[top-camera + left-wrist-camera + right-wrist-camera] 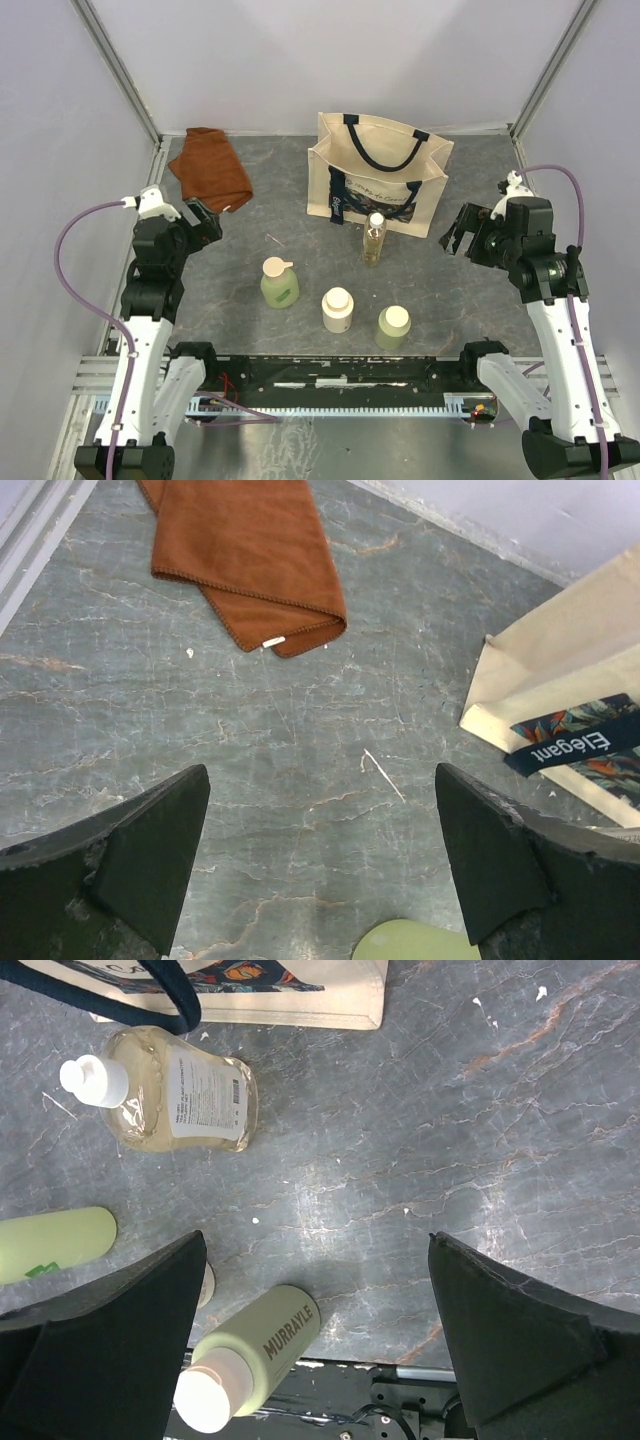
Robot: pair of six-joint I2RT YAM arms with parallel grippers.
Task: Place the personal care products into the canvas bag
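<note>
The cream canvas bag [380,175] with navy handles stands upright and open at the back centre. Four bottles stand in front of it: the slim amber one [374,240], the pale green spout-capped one [279,283], the cream-white round-capped one [337,310] and the pale green cream-capped one [392,327]. My left gripper [203,220] hovers open and empty at the left, left of the bottles. My right gripper [462,232] hovers open and empty right of the bag. The right wrist view shows the amber bottle [180,1090] at the upper left and the cream-capped green bottle [255,1355] between the open fingers' span.
A rust-brown folded cloth [210,168] lies at the back left and also shows in the left wrist view [245,560]. The bag's corner [560,670] shows at the right of that view. Grey walls enclose the table on three sides.
</note>
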